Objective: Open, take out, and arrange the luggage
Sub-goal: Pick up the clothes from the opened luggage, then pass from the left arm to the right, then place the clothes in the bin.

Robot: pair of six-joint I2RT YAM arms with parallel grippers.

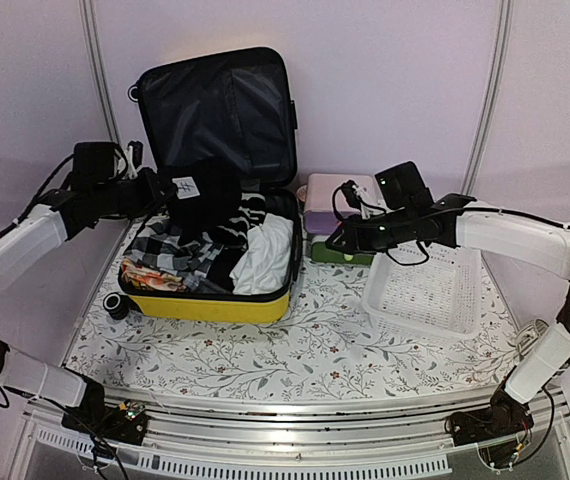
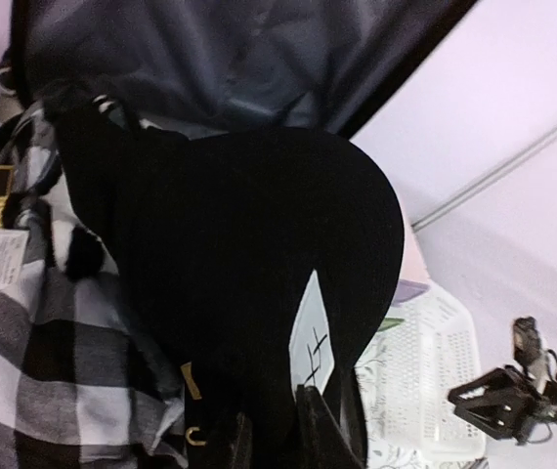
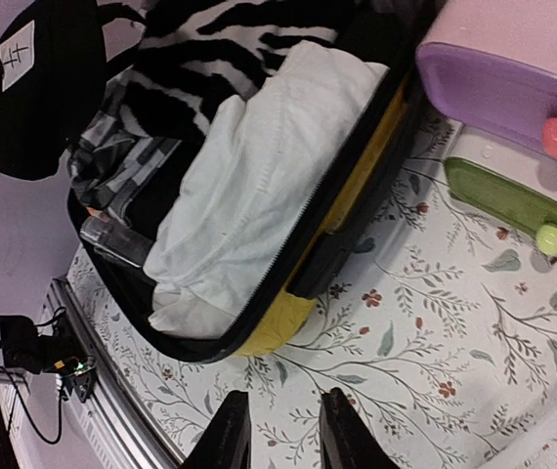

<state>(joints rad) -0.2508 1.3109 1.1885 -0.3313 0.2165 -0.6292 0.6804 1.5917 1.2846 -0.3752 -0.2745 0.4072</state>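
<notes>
The yellow luggage [image 1: 205, 305] lies open on the table, its black-lined lid [image 1: 220, 110] standing upright against the back wall. Clothes fill it: a white garment [image 1: 265, 255] and black-and-white checked fabric [image 1: 170, 250]. My left gripper [image 1: 170, 190] is shut on a black fabric item [image 1: 210, 200] with a white label, held up above the luggage's back left. In the left wrist view the black item [image 2: 230, 254] fills the middle between my fingers [image 2: 322, 430]. My right gripper [image 3: 283, 435] hangs open over the floral cloth beside the luggage's yellow right side [image 3: 278, 327], holding nothing.
A pink, purple and green drawer box [image 1: 340, 190] stands right of the luggage. A white mesh basket [image 1: 425, 295] sits at the right, under my right arm. A small black wheel [image 1: 117, 305] shows at the luggage's front left corner.
</notes>
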